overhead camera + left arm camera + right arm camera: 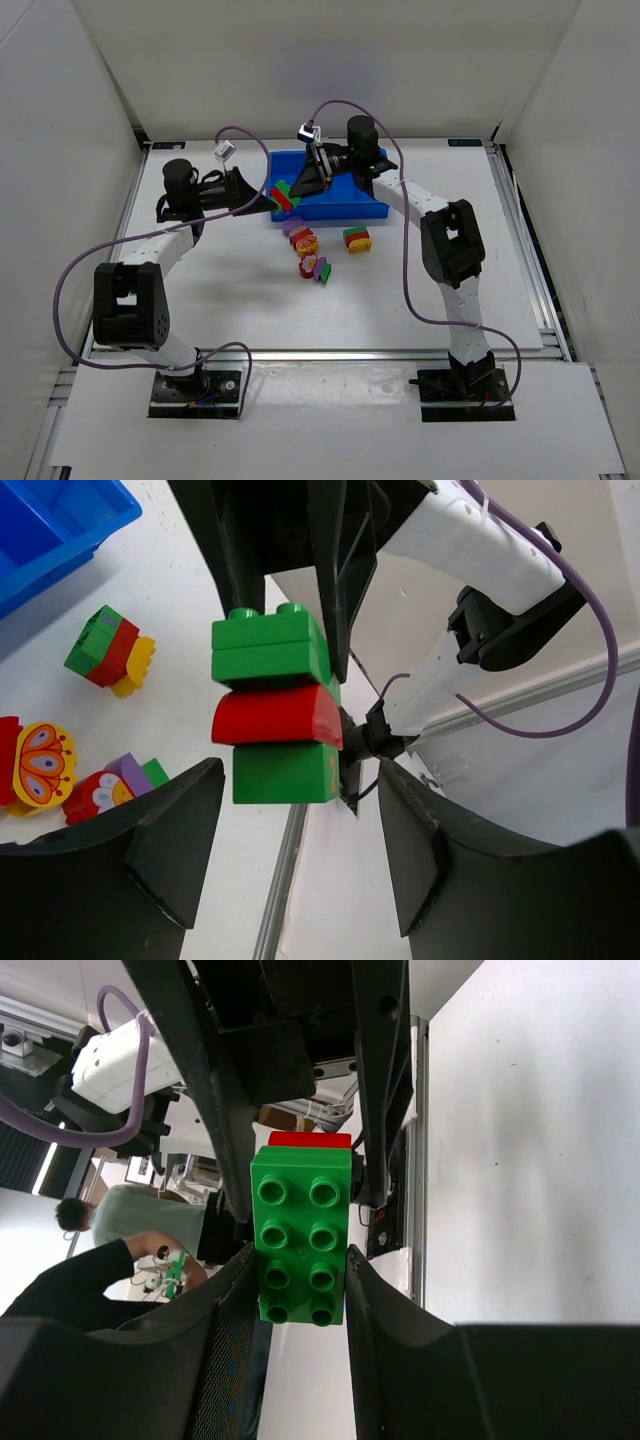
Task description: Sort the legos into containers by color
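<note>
A stack of legos (pixel 283 195), green, red and green, hangs over the left end of the blue tray of containers (pixel 345 203). My right gripper (pixel 300 185) is shut on it. In the right wrist view the fingers (pixel 225 1320) clamp the studded green block (pixel 300 1235), and a red edge (pixel 310 1139) shows behind it. My left gripper (pixel 300 850) faces the stack (pixel 275 715) and is open. The lower green block sits just between its fingertips (pixel 185 810), with gaps on both sides. More legos (pixel 312 255) lie loose on the table.
A green, red and yellow stack (pixel 356 240) stands near the tray's front. In the left wrist view it (pixel 108 650) lies beside a butterfly piece (pixel 40 765) and the tray corner (pixel 50 530). A metal table rail (pixel 285 880) runs below. A person (pixel 110 1240) shows beyond the table.
</note>
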Robot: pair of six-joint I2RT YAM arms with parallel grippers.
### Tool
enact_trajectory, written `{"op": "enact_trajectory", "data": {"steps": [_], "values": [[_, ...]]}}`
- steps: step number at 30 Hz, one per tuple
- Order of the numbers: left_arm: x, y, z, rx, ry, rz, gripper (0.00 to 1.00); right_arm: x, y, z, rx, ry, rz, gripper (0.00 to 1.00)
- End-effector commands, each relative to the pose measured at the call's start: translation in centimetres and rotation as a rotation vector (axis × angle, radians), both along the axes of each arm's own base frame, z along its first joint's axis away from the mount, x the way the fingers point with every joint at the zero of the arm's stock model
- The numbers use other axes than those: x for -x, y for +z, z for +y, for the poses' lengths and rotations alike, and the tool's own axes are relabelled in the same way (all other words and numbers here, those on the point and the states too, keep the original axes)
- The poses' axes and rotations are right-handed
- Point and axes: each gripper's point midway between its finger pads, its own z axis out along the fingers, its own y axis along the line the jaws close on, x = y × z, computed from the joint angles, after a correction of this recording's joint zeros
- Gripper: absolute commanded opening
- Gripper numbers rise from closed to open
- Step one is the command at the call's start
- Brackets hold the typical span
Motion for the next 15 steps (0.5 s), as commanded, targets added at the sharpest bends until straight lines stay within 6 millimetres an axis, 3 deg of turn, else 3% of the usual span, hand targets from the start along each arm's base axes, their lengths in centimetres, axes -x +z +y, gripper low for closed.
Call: {"op": "enact_trajectory", "data": {"steps": [1,15], "values": [[0.7,-0.1,0.0,0.000,-0.021,-0.024,0.73,0.1,2.3,0.2,-0.057,0.005,-0.098,0.14],[0.6,-0.5,0.2,-0.009,0.003,-0.052,0.36,-0.4,2.0,-0.8,-0.048,-0.018,-0.099,0.13]]}}
